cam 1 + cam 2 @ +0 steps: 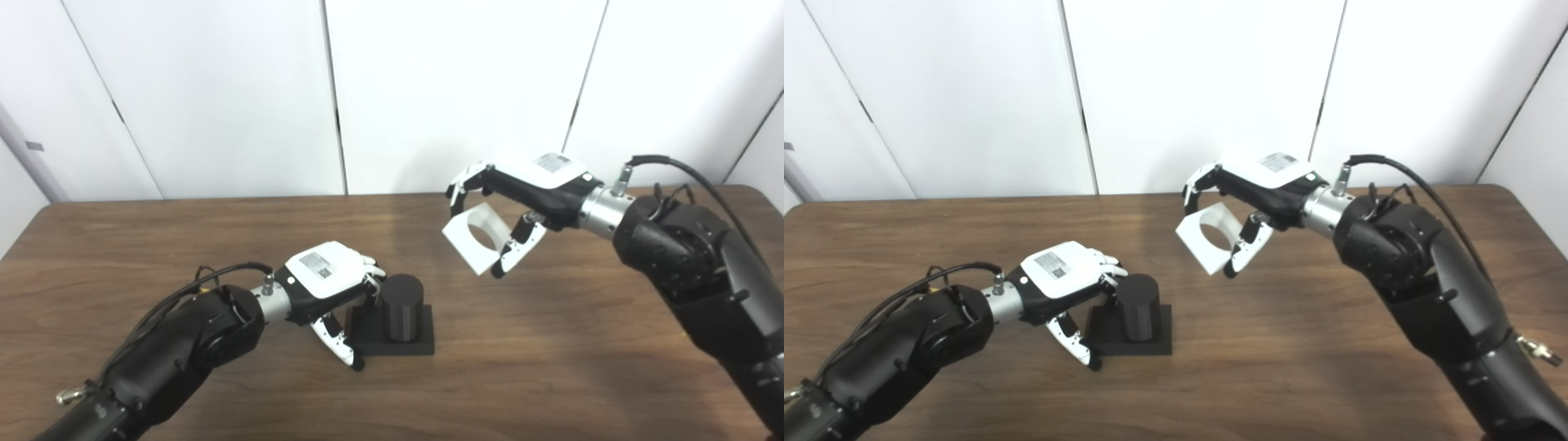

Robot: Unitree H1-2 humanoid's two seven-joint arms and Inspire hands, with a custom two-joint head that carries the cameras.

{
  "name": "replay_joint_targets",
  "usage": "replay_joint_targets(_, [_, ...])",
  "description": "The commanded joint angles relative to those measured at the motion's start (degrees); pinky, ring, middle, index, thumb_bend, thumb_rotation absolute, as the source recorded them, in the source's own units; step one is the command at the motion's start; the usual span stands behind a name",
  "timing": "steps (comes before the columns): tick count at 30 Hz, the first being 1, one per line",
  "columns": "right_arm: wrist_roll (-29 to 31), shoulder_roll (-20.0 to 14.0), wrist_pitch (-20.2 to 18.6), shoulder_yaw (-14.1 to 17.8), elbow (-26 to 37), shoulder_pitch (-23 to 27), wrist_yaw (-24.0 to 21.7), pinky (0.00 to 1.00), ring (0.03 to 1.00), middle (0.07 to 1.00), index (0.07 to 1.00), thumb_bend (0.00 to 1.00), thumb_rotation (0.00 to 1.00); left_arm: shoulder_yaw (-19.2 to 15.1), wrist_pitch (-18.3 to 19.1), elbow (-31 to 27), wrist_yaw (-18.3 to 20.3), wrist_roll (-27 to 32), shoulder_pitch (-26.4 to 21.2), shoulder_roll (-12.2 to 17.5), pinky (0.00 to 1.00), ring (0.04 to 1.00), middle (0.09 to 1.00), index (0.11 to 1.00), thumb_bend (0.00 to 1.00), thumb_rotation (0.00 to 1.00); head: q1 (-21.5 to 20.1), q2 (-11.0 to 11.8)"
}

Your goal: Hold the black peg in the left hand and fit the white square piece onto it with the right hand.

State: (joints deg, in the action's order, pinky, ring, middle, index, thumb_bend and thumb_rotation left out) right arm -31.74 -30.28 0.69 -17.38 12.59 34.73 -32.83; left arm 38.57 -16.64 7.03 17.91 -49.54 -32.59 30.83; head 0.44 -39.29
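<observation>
The black peg (pixel 401 306) is a short cylinder upright on a square black base (pixel 419 346), resting on the table at centre. My left hand (pixel 327 275) is closed against its left side, fingers on the cylinder and thumb down at the base's front-left corner. The white square piece (pixel 474 260), with a round hole through it, hangs tilted in the air up and to the right of the peg. My right hand (pixel 533 187) is shut on it, fingers over its top edge and thumb at its lower right edge. The piece and peg are well apart.
The brown wooden table (pixel 551 367) reaches to a white panelled wall (pixel 429 92) at the back. Its rounded right corner (pixel 1513 193) lies behind my right arm. A black cable (pixel 692 174) loops off the right wrist.
</observation>
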Motion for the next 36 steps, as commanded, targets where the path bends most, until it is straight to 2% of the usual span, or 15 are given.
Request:
replay_joint_targets(1, [0.5, 0.4, 0.5, 0.6, 2.0, 2.3, 0.3, 0.62, 0.776, 0.756, 0.48, 0.52, 0.14, 3.2, -0.8, 1.7, 5.8, -3.1, 3.3, 0.4, 0.87, 0.893, 0.866, 0.488, 0.52, 0.08, 0.0, -0.1])
replay_joint_targets(10, [0.1, 4.0, -1.2, -0.1, 1.9, 0.1, -0.1, 0.67, 0.794, 0.766, 0.48, 0.52, 0.14, 3.4, -0.7, 1.9, 6.2, -3.3, 3.2, -0.1, 0.88, 0.896, 0.866, 0.488, 0.52, 0.08, 0.3, -0.1])
replay_joint_targets(17, [0.0, 6.8, 0.9, -0.7, -0.7, -0.9, 1.6, 0.67, 0.783, 0.758, 0.48, 0.52, 0.14, 3.1, -0.4, 1.5, 6.1, -3.3, 3.3, -0.2, 0.89, 0.897, 0.866, 0.488, 0.52, 0.08, 0.7, -0.4])
replay_joint_targets(36, [-0.5, 9.9, 1.7, -2.5, -4.5, -1.1, 2.2, 0.67, 0.777, 0.761, 0.48, 0.52, 0.13, 3.1, 0.3, 1.1, 7.3, -3.2, 3.2, -0.8, 0.88, 0.904, 0.872, 0.488, 0.52, 0.08, 1.6, -0.8])
